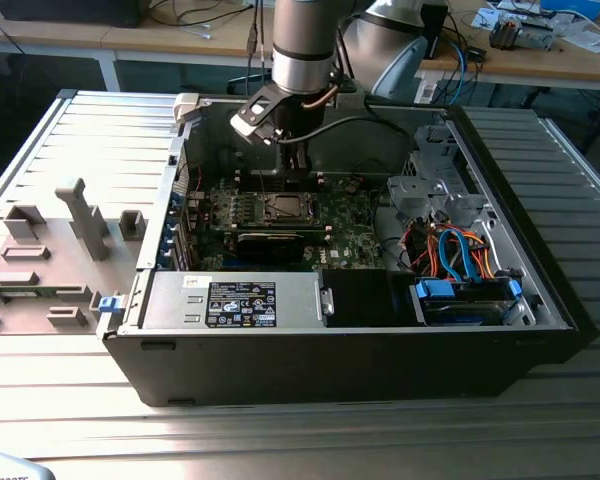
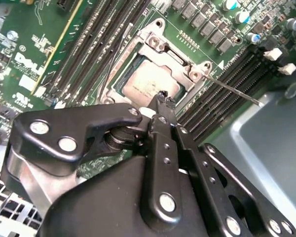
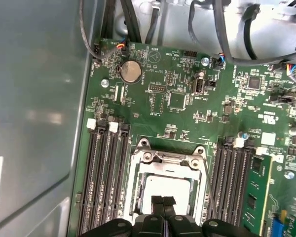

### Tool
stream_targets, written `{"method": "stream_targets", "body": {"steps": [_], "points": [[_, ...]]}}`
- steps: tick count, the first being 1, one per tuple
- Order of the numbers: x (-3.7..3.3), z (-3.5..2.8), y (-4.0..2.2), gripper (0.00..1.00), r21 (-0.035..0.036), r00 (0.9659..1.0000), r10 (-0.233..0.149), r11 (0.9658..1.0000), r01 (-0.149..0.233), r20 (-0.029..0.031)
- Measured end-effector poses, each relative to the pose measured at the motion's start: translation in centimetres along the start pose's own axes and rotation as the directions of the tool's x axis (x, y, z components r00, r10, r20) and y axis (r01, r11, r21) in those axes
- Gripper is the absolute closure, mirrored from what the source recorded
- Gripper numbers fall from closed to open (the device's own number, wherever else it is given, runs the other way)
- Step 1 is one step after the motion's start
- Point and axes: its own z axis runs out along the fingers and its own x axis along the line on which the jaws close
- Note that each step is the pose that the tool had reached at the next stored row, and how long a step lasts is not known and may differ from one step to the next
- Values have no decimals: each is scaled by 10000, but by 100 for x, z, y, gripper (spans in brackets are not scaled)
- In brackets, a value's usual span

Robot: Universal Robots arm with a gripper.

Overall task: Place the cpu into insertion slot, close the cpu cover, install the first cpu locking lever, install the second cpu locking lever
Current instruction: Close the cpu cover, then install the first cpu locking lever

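Your gripper (image 2: 164, 98) hangs with fingertips pressed together just above the cpu (image 2: 150, 84), seated in the insertion slot (image 3: 138, 170) under the cpu cover (image 2: 175, 57).

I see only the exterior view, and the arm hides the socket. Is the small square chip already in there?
Observer: Yes. In both wrist views the small, square, silvery-tan cpu lies seated on the green board.
Operator: And the cover?
Observer: The thin silvery metal cpu cover looks lowered, and the chip shows through its window.
Operator: Where is the claw?
Observer: In the second wrist view the black claw is shut, with its tips over the chip's edge.
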Motion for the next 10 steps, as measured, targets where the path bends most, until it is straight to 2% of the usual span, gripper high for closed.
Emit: {"method": "stream_targets", "body": {"steps": [5,10], "points": [[0,-9,0,89,-4,10000,0,10000,0,-28],[0,-9,0,89,-4,10000,-1,10000,1,-29]]}}
